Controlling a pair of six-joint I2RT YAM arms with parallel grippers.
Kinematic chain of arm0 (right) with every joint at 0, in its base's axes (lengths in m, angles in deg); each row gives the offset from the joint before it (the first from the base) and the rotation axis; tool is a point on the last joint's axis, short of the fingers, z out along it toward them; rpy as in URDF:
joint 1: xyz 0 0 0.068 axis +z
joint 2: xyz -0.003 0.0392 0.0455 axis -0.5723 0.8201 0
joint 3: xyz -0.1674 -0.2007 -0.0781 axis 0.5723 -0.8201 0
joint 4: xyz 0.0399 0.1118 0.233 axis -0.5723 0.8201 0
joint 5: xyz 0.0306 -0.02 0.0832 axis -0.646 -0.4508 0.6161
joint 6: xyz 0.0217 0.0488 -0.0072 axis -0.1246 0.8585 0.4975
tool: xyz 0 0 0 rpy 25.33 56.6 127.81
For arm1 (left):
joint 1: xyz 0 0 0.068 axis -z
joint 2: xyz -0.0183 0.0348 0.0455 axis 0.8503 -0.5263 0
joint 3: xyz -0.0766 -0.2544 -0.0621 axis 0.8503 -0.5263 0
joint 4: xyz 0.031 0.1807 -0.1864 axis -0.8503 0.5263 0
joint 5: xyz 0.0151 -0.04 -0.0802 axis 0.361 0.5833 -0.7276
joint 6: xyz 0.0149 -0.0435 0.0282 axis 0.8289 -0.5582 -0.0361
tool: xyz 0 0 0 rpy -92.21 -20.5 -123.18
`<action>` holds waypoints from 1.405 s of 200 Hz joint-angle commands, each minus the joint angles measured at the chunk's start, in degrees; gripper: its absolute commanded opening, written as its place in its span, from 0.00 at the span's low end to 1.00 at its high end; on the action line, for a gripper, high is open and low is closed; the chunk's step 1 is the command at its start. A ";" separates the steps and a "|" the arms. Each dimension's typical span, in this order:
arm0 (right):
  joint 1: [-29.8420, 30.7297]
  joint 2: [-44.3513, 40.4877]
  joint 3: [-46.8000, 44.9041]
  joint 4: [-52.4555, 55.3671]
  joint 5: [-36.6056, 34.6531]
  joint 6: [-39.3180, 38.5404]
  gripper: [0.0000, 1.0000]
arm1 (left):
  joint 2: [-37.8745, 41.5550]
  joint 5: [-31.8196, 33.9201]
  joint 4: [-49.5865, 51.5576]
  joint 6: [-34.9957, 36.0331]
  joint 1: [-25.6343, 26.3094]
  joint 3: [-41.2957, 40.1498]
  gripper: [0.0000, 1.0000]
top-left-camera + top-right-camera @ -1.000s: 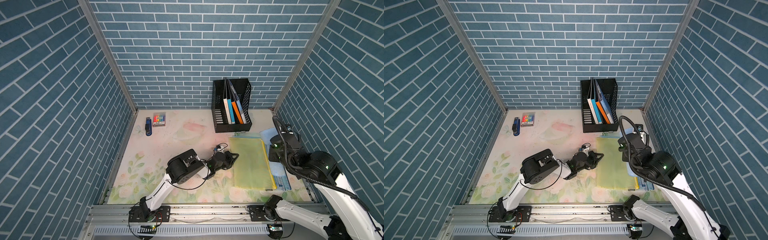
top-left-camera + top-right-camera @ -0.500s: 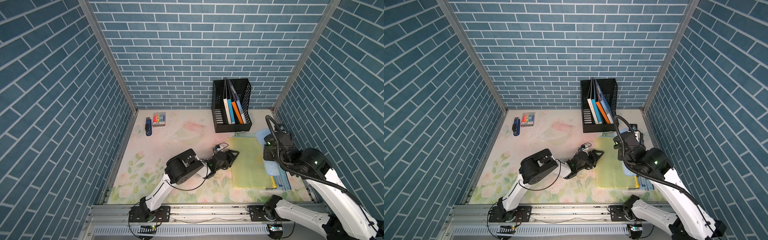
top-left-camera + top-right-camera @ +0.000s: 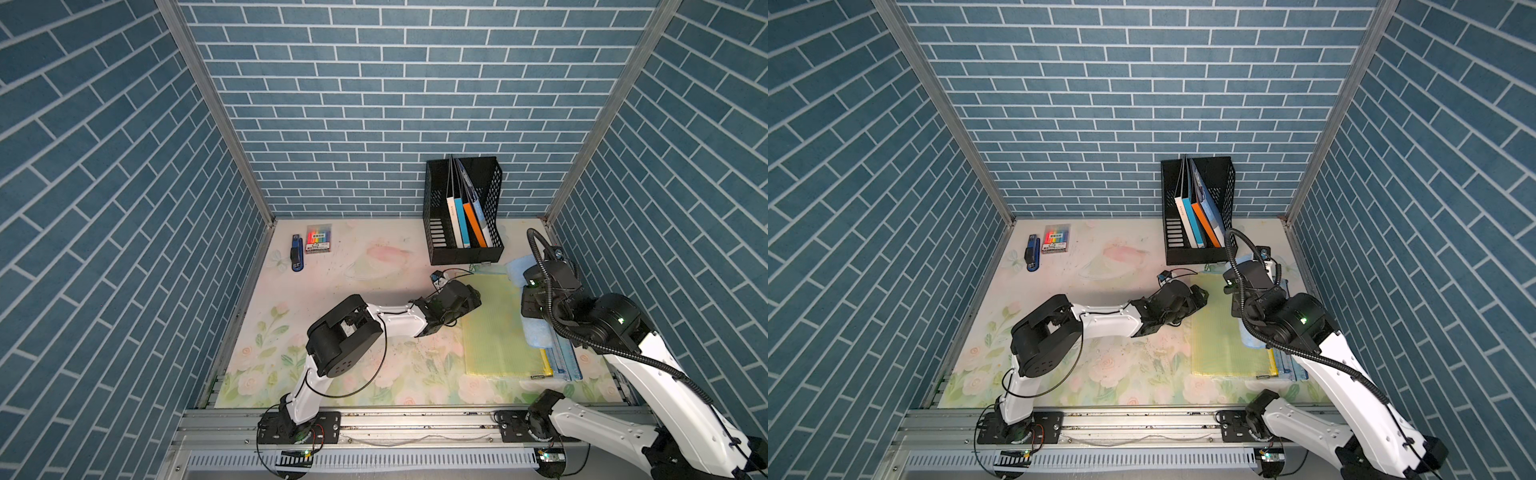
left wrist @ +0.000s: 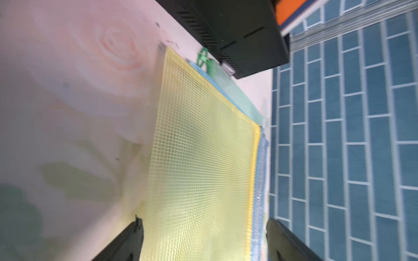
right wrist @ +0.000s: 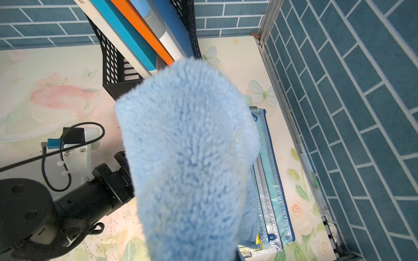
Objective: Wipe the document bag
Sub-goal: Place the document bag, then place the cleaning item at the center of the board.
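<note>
Top views, document bag (image 3: 496, 332): yellow mesh, flat on the right of the counter (image 3: 353, 291), just near of the file holder, lying on blue mesh bags (image 3: 565, 363) that show along its right edge.
Top views, file holder (image 3: 1173, 245): black, far right; white, blue and orange books stand leaning inside.
Top views, left fingers (image 3: 475, 298): at the bag's far-left corner.
Top views, cloth (image 3: 538, 334): blue, under the right arm's wrist, over the bag's right edge.
Top views, stapler (image 3: 296, 258) and marker pack (image 3: 318, 239): far left, side by side.
Left wrist, left fingers (image 4: 126, 241): spread wide apart, holding nothing, the yellow bag between and beyond them.
Right wrist, right fingers: hidden behind the hanging cloth, closed on it.
</note>
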 commanded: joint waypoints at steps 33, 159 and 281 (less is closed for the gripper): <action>-1.54 0.89 0.53 -0.85 0.80 0.68 0.00 | 1.33 6.64 15.73 8.96 -1.75 2.06 0.93; -1.57 12.05 -7.18 -11.12 18.72 0.20 0.00 | 33.98 1.53 3.13 30.43 -18.67 -29.20 0.74; 7.54 60.87 19.67 -28.00 31.53 -3.30 0.14 | 71.80 1.20 13.89 38.20 -37.51 -52.13 0.67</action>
